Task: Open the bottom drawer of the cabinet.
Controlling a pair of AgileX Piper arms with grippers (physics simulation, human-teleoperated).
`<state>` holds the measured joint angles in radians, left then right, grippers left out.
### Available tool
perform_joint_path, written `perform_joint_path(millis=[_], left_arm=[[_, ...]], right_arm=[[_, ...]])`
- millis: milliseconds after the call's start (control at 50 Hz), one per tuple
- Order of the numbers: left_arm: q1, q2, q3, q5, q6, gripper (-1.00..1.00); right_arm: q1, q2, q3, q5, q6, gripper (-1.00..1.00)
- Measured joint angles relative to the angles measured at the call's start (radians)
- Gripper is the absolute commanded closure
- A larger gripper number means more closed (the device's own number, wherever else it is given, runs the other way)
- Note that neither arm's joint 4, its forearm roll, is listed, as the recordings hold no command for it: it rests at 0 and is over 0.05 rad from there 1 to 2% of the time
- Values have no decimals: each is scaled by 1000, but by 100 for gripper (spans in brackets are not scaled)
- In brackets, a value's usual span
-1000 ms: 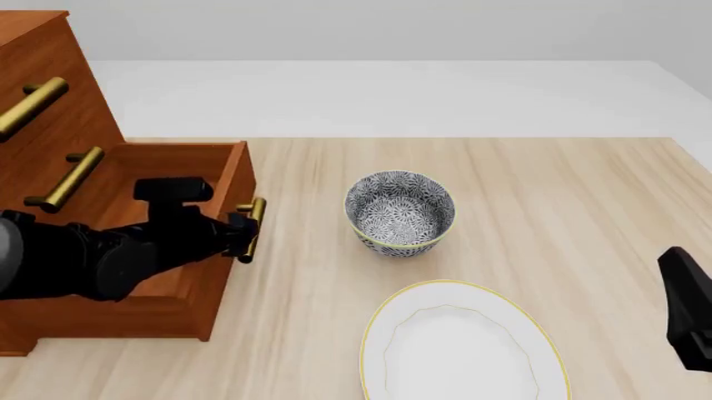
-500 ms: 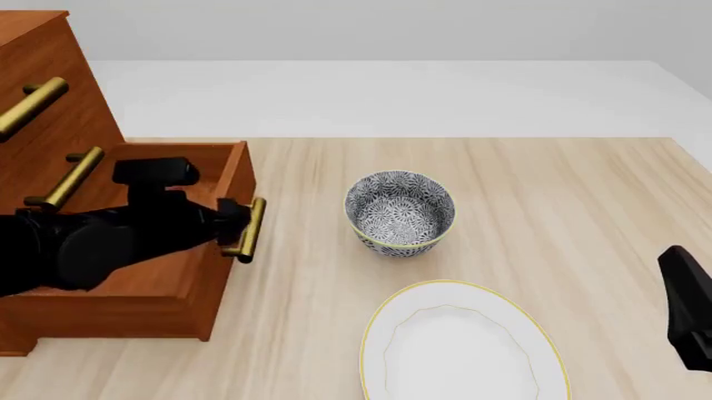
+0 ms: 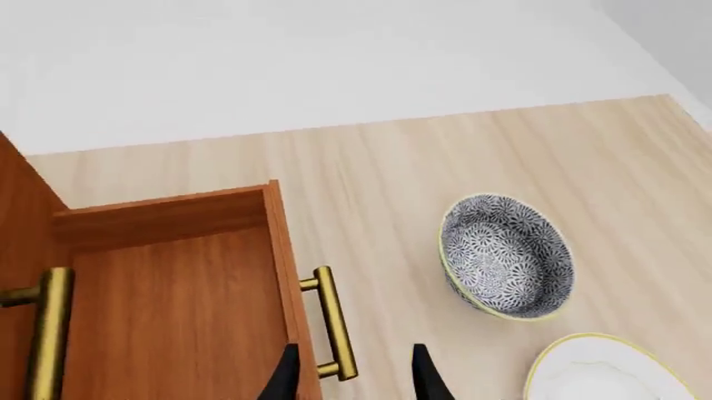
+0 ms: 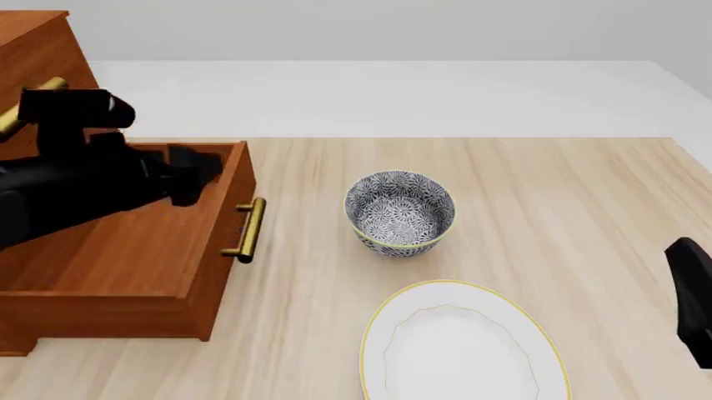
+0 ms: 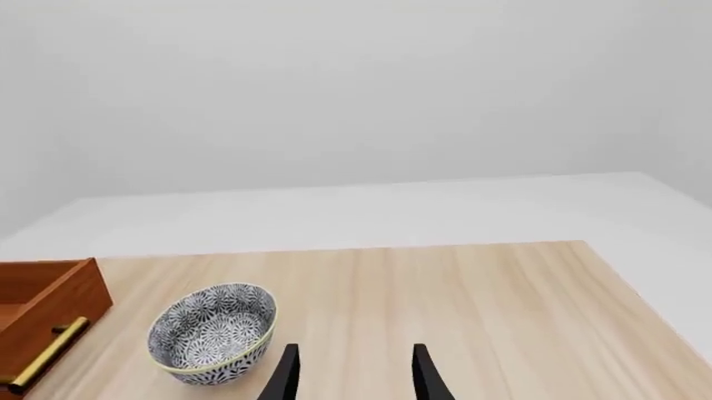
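In the left wrist view we find the bottom drawer (image 3: 178, 292) drawn out of the cabinet (image 3: 22, 200), its interior exposed and its brass handle (image 3: 332, 323) clear of the left gripper (image 3: 353, 375), whose two fingertips stand apart and hold nothing; the handle lies just beside one fingertip, its long axis running roughly along the fingers' line of sight. In the front view we note the left gripper (image 4: 183, 177) raised above the open drawer's far corner, the handle (image 4: 249, 230) below it and toward the near side; the patterned bowl (image 4: 399, 212) and the plate (image 4: 462, 342) rest on the table (image 4: 579, 192), well apart from the drawer. In the right wrist view the right gripper (image 5: 353, 373) shows parted, empty fingertips, far from the drawer (image 5: 45, 321). We judge the drawer open and the left arm plainly the nearer
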<state>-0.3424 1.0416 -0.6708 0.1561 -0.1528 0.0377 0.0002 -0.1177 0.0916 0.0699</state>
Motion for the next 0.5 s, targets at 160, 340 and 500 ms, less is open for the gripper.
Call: perform_joint_path(millis=[160,340,500], left_arm=[[0,-120,-4,65,7,-100],[-13,-263,1,144,11,-100],[-24,-386,-4,223,15,-100]], right_arm=[[14,0,-39,25,-6,-100],[52,0,-131,105,-34,-100],[92,0,-249,227,-81,-100]])
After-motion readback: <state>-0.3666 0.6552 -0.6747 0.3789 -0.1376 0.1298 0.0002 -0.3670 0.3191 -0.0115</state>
